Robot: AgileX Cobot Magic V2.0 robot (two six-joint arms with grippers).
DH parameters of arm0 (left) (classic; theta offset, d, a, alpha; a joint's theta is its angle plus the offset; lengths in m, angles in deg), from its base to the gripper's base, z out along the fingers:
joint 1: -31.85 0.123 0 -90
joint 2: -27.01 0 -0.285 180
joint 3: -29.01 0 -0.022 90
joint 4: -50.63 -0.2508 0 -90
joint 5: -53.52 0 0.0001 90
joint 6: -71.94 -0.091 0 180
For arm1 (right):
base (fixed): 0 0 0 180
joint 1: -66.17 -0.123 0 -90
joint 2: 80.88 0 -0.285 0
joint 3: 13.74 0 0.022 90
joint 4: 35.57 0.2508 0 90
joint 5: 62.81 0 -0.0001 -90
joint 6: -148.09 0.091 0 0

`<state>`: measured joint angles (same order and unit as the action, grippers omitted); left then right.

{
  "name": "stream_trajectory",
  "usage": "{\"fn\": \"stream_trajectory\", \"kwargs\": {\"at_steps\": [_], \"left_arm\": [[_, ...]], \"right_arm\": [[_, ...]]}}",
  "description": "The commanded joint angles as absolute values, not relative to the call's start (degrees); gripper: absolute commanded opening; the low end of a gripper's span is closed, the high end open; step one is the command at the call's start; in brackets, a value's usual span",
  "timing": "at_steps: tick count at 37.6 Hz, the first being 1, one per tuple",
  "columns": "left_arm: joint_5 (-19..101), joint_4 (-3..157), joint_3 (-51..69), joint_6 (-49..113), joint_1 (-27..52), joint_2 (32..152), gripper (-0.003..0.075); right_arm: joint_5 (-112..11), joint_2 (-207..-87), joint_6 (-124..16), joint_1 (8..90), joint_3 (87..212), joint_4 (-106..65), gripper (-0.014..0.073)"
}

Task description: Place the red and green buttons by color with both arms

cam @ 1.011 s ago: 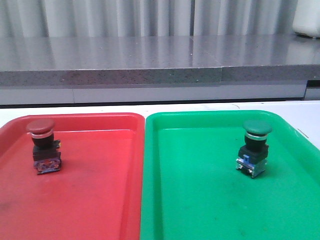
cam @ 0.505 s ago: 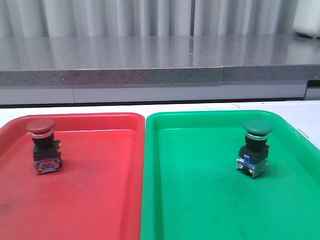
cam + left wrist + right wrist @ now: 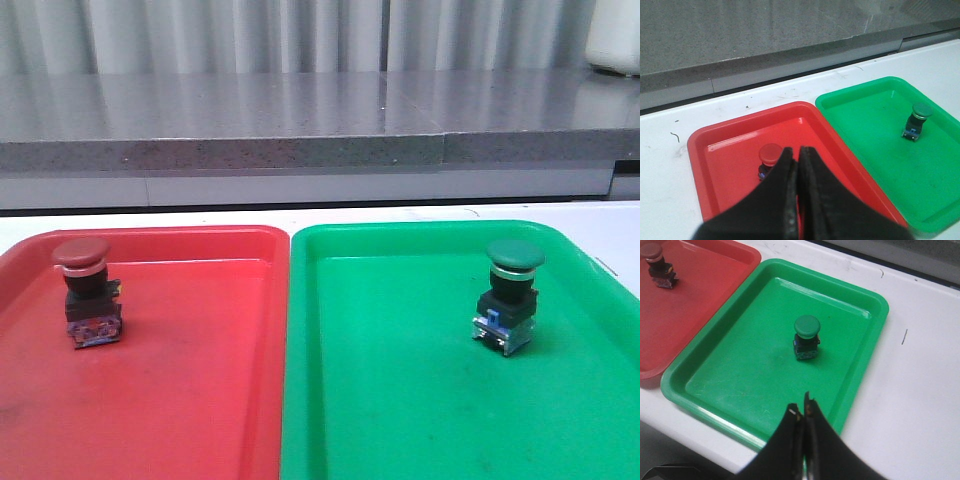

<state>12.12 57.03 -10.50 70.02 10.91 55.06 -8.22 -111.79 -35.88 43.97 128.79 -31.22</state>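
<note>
Fingers of both grippers, left gripper (image 3: 799,165) and right gripper (image 3: 803,417), sit pressed together, empty. Beyond each, upright: red button (image 3: 88,292) in red tray (image 3: 200,400), green button (image 3: 508,295) in green tray (image 3: 400,400); 2 sorted.

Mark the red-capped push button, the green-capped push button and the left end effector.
Dark red mushroom-cap push button (image 3: 81,254), front view, on its cap.
Green mushroom-cap push button (image 3: 806,326), right wrist view, on its cap.
Black two-fingered left end effector (image 3: 798,154), left wrist view, between its closed fingertips.
</note>
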Motion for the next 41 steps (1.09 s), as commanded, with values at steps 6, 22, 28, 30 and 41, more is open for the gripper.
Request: {"fn": "stream_trajectory", "kwargs": {"at_steps": [6,22,28,30,41], "left_arm": [[26.01,55.96,-16.97,69.77,16.30,48.94,-0.0020],[44.18,55.66,-39.25,71.03,29.04,36.96,-0.0020],[50.44,48.82,-45.41,81.54,29.59,33.56,-0.0020],[52.10,48.45,-47.42,81.91,30.00,33.41,-0.0020],[54.71,50.63,-49.90,76.74,30.45,33.41,-0.0020]], "right_arm": [[-11.97,-112.15,-36.17,44.12,129.98,-31.56,-0.0070],[-11.97,-112.15,-36.17,44.12,129.98,-31.56,-0.0070],[-11.97,-112.20,-36.17,44.12,129.98,-31.56,-0.0070],[-11.92,-112.19,-36.17,44.12,129.98,-31.56,-0.0070],[-11.92,-112.19,-36.17,44.12,129.98,-31.56,-0.0070]]}}
